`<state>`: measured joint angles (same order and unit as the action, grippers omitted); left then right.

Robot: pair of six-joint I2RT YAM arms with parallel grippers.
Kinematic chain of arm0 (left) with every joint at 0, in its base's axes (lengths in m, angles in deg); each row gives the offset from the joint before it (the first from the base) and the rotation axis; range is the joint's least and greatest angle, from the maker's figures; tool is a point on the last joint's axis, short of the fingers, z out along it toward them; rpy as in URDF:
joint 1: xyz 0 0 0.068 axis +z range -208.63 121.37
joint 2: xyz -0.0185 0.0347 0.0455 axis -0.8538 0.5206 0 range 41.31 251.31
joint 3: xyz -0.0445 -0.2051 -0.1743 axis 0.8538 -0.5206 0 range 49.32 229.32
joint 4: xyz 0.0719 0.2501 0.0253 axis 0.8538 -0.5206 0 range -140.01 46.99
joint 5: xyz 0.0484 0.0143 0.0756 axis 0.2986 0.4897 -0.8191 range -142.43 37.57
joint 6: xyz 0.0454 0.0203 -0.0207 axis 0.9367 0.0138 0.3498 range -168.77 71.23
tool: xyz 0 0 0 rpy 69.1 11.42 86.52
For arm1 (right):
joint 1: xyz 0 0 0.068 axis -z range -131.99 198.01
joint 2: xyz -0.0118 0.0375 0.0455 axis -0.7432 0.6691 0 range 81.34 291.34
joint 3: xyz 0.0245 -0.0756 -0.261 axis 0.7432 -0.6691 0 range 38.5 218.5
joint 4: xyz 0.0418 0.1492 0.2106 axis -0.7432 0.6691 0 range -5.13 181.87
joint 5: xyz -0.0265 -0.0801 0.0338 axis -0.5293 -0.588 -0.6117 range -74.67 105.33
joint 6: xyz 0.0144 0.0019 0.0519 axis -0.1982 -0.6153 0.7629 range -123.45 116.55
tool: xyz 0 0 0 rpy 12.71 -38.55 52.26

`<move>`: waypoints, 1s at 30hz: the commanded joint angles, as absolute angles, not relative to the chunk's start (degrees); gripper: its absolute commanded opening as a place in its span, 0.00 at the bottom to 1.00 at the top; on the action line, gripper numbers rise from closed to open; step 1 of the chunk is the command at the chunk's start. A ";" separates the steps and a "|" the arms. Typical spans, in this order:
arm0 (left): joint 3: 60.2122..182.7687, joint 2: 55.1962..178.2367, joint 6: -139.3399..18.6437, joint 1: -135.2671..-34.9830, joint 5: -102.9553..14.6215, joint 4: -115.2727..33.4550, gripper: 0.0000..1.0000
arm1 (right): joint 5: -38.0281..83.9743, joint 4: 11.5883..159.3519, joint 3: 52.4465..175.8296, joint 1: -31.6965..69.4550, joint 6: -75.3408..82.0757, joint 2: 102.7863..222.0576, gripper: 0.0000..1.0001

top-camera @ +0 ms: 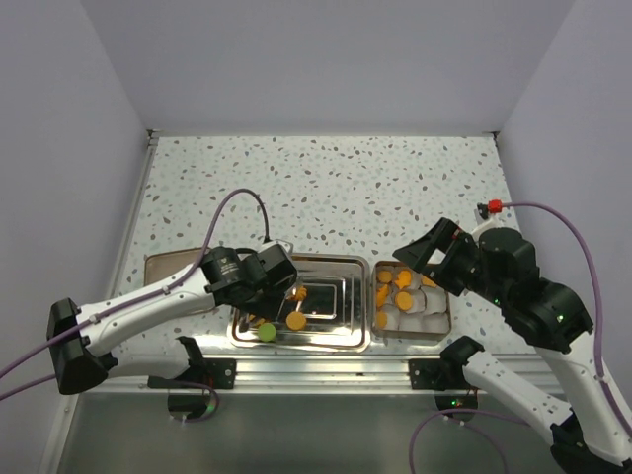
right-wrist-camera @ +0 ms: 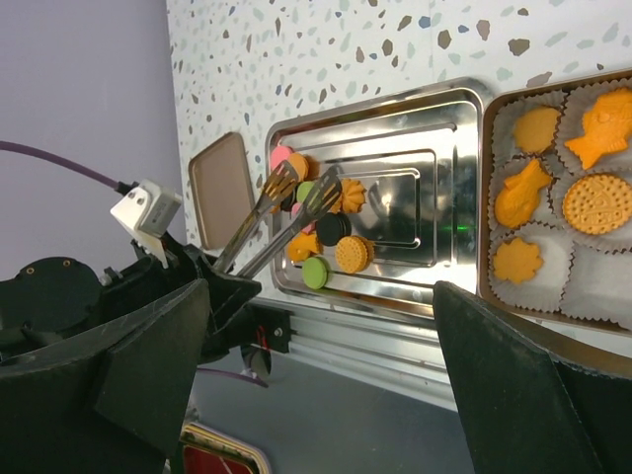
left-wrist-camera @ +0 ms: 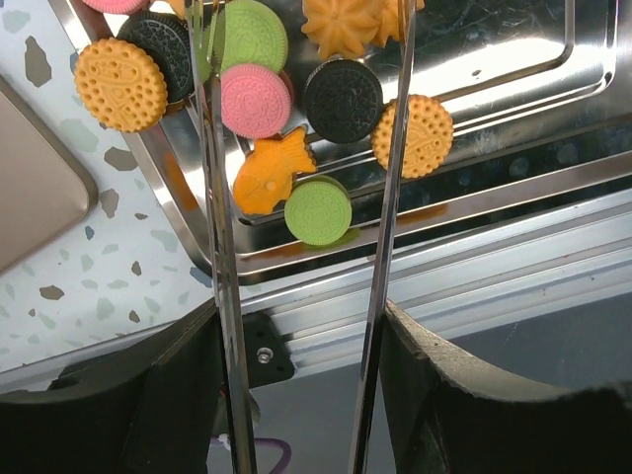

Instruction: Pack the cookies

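Note:
Several cookies lie at the left end of a steel tray (left-wrist-camera: 513, 59): a green disc (left-wrist-camera: 318, 210), a pink disc (left-wrist-camera: 255, 101), an orange fish shape (left-wrist-camera: 269, 176), a black disc (left-wrist-camera: 343, 99) and an orange disc (left-wrist-camera: 413, 135). My left gripper (left-wrist-camera: 299, 326) is closing on metal tongs (right-wrist-camera: 286, 212), whose open arms reach over these cookies; their tips are cut off in the left wrist view. My right gripper (right-wrist-camera: 321, 316) is open and empty, above the box (top-camera: 410, 301) of white paper cups. Several orange cookies, such as a fish (right-wrist-camera: 600, 138), lie in the cups.
A tan lid (right-wrist-camera: 219, 188) lies flat on the table left of the tray. An aluminium rail (left-wrist-camera: 474, 267) runs along the table's near edge below the tray. Walls close in the table at left, right and back.

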<state>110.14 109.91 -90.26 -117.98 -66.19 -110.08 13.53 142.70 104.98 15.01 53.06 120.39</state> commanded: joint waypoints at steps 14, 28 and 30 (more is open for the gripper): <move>104.78 107.49 -91.57 -117.51 -60.25 -104.80 0.62 | 14.28 141.04 104.51 14.96 53.94 119.22 0.99; 103.64 107.23 -91.75 -116.63 -55.68 -100.93 0.43 | 13.57 142.09 103.89 15.05 54.39 117.64 0.99; 103.81 107.23 -91.66 -116.63 -55.51 -101.02 0.41 | 13.57 142.09 103.89 14.96 54.47 117.64 0.99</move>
